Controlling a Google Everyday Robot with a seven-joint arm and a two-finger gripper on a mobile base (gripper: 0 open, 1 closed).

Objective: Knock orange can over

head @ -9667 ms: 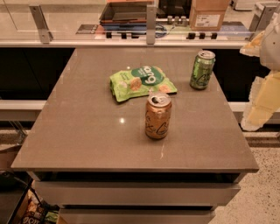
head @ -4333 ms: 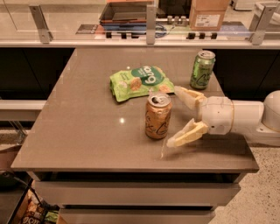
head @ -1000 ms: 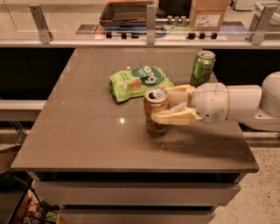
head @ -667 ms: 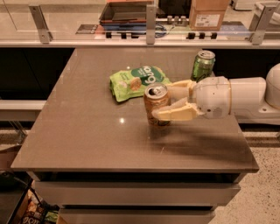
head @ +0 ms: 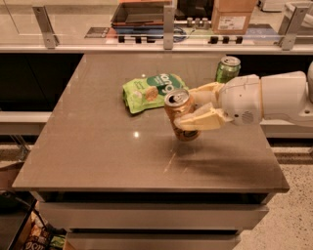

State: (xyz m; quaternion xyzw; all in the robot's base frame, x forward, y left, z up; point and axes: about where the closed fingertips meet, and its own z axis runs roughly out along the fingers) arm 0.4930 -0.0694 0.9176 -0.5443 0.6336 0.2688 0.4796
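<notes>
One camera view only. Orange can point(head: 179, 113) is near the middle of the grey table point(head: 98, 146), toward the right half, and tilted, its silver top leaning left and toward the camera. Can't tell if its base rim touches the tabletop.

Gripper point(head: 186, 109) comes in from the right on a white arm point(head: 279, 97) and is clamped on the orange can. One cream finger runs behind the can's upper part and the other finger point(head: 203, 120) crosses its front side, both touching it.

Green snack bag point(head: 150, 91) lies flat just beside the can, to the back-left, apart from it. Green can point(head: 228, 69) stands upright near the back right edge, behind the gripper's wrist. Cardboard box point(head: 234, 14) sits on the counter beyond the table.
</notes>
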